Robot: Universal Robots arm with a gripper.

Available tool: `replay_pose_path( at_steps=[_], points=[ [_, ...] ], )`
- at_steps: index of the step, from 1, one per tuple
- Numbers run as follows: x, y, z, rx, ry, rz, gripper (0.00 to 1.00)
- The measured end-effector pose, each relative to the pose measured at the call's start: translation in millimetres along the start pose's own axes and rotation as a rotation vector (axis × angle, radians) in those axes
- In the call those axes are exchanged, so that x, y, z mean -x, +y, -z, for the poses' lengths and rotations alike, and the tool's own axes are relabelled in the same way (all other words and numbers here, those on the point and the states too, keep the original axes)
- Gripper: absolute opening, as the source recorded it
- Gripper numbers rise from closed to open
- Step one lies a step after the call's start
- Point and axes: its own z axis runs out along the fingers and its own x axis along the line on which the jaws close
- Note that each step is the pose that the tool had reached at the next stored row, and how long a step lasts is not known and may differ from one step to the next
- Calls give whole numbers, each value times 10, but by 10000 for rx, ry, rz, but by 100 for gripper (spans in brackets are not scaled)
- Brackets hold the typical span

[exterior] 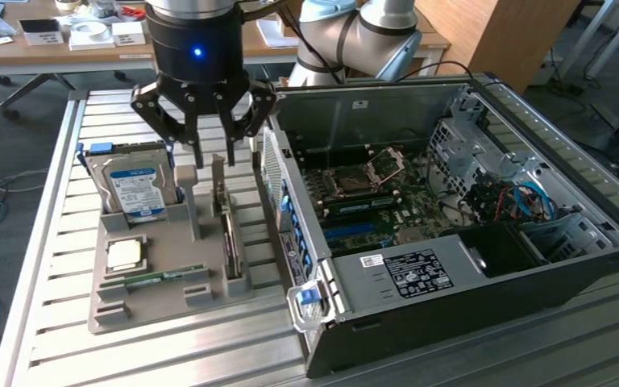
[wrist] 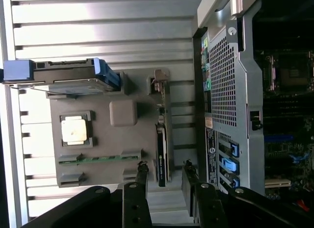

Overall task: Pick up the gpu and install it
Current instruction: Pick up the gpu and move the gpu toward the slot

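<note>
I've got the graphics card [exterior: 229, 242] in sight: a thin, dark board standing upright on its long edge in a slot of the grey tray [exterior: 148, 310]. There's a silvery bracket at one end. It sits just beside the open computer case [exterior: 450, 274], not installed yet.

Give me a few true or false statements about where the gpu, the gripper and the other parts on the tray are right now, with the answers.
1. The gripper is open and holds nothing. True.
2. The gpu is seated in the computer case. False: it stands on edge in the gray tray, beside the case.
3. The hard drive lies flat on the tray. False: it stands on end in its holder.
4. The memory stick lies in the tray. True.
</note>
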Motion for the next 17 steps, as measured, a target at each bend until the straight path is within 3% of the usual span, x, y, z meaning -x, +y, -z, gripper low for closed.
replay_pose_path(
  at_steps=[10,17],
  points=[
    [-2,-3,-66,0,1,0,42],
    [-4,-8,-183,0,1,0,42]
  ],
)
